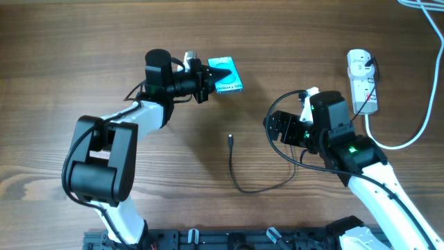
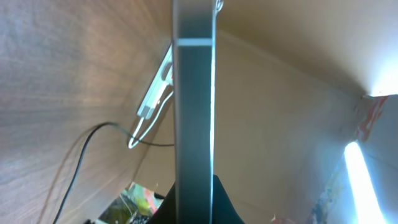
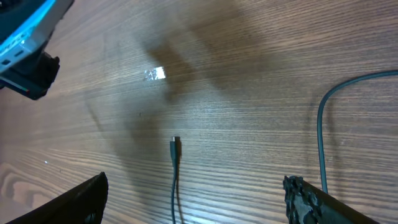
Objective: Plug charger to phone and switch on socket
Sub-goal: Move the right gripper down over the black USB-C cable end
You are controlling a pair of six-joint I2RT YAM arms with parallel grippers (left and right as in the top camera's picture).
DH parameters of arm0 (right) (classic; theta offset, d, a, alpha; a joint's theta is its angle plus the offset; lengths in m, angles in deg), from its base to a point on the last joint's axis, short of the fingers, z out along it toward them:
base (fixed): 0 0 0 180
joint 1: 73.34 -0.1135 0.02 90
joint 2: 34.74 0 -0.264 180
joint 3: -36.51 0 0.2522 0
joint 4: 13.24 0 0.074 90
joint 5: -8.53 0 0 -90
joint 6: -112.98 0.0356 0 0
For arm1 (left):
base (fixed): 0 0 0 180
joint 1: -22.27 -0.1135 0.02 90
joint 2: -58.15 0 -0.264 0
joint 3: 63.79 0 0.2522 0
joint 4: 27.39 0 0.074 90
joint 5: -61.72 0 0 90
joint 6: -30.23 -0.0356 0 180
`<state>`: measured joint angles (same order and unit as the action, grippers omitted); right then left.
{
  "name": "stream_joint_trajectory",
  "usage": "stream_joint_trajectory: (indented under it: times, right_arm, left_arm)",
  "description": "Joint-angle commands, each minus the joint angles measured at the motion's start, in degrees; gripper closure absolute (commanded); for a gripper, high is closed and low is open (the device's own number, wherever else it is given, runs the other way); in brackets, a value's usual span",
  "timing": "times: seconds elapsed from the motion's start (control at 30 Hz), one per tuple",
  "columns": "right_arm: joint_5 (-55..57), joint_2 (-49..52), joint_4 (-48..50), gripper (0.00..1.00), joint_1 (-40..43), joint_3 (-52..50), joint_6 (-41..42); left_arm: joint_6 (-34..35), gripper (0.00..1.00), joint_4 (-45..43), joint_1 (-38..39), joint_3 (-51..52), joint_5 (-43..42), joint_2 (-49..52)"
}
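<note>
My left gripper is shut on the phone, which shows its teal screen and is held off the table at the back centre. In the left wrist view the phone is seen edge-on as a grey upright bar between my black fingers. The charger's metal tip lies loose on the wood, and its thin black cable loops toward my right arm. My right gripper is open with nothing in it, right of the tip. In its wrist view the tip lies just ahead of the gripper. The socket sits at the far right.
A thick white cord curves from the socket round the right side and off the top edge. The socket also shows in the left wrist view, with the black cable trailing below it. Black rails run along the table's front edge.
</note>
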<state>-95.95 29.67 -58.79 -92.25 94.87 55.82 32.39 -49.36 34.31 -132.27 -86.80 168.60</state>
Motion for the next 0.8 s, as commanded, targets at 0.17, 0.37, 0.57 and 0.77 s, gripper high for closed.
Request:
stream_joint_trajectory:
  times: [0.17,0.37,0.57,0.77]
  right_arm:
    - [1.18,-0.44,-0.87,0.08,0.13,-0.11,-1.29]
    - [1.18,-0.04,-0.87,0.08,0.13,-0.11,-1.29]
    - [1.18,0.26,-0.85,0.08,0.13,-0.11,-1.29]
    - [1.18,0.33,-0.85,0.08,0.13,-0.09,-1.27]
  left_arm:
    - [0.92,0.96,-0.46,-0.26,-1.55,-3.21,0.37]
    - [0.9,0.96,-0.46,-0.26,-1.55,-3.19,0.37]
    - [0.9,0.96,-0.46,-0.26,-1.55,-3.19,0.37]
    - [0.9,0.96,-0.46,-0.26,-1.55,-3.17,0.37]
